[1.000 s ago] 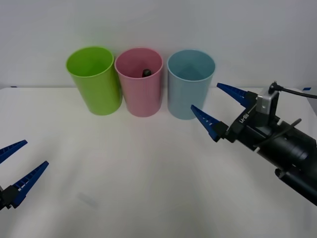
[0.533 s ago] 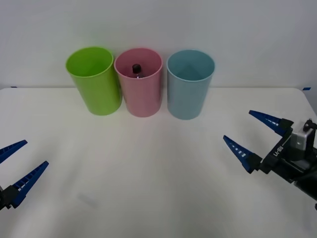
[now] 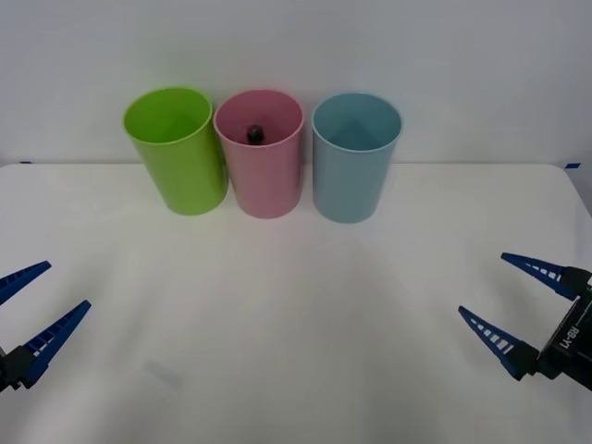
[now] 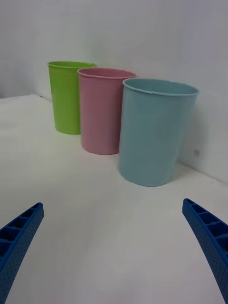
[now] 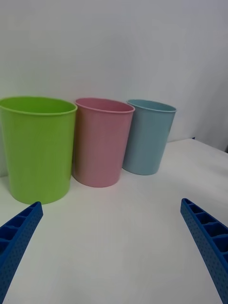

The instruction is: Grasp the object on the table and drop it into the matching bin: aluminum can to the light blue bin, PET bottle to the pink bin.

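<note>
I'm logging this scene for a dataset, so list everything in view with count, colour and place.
PET bottle: 1, black cap showing, inside the pink bin.
Pink bin: 1, pink, middle of the row at the table's far edge.
Light blue bin: 1, light blue, to the robot's right of the pink bin.
Lime green bin: 1, lime green, to the robot's left of the pink bin.
Table: 1, white, under the bins.
Left gripper: 1, blue, open, near left.
Right gripper: 1, blue, open, near right.

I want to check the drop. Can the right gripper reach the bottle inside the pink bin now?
Probably not easily. The PET bottle sits deep in the pink bin, below its rim. The right gripper, open, is near the table's right edge, so it could only come from above.
</note>
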{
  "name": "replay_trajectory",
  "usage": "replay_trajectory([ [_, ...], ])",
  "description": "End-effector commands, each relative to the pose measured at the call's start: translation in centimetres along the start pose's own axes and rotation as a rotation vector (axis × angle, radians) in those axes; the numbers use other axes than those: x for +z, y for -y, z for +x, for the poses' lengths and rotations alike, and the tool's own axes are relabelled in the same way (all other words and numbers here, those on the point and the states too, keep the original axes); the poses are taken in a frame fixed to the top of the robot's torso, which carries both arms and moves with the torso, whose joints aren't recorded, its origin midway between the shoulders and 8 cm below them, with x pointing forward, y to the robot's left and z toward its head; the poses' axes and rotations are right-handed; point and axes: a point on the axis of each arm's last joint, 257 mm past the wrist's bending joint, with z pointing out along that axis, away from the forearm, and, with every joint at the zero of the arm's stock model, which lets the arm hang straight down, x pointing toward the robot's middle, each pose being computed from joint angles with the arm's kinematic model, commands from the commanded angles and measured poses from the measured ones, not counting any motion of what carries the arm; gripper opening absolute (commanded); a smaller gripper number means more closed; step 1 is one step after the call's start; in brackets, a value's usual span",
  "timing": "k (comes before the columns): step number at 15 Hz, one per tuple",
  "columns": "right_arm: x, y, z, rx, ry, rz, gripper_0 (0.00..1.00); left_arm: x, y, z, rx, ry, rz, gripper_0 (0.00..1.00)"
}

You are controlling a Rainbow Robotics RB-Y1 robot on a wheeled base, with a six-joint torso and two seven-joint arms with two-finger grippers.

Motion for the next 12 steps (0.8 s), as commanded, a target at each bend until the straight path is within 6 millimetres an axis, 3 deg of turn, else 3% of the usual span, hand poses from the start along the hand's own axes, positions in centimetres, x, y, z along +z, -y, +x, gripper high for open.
replay_trajectory([
  [1, -1.5, 0.2, 1.2, 0.019, -0.002, -0.043, 1.00, 0.0, 0.0, 0.0, 0.000, 0.000, 0.000, 1.00],
  [8, -4.2, 0.1, 2.4, 0.052, -0.031, -0.044, 1.00, 0.0, 0.0, 0.0, 0.000, 0.000, 0.000, 1.00],
  [12, -4.3, 0.0, 2.5, 0.054, -0.034, -0.045, 1.00, 0.0, 0.0, 0.0, 0.000, 0.000, 0.000, 1.00],
])
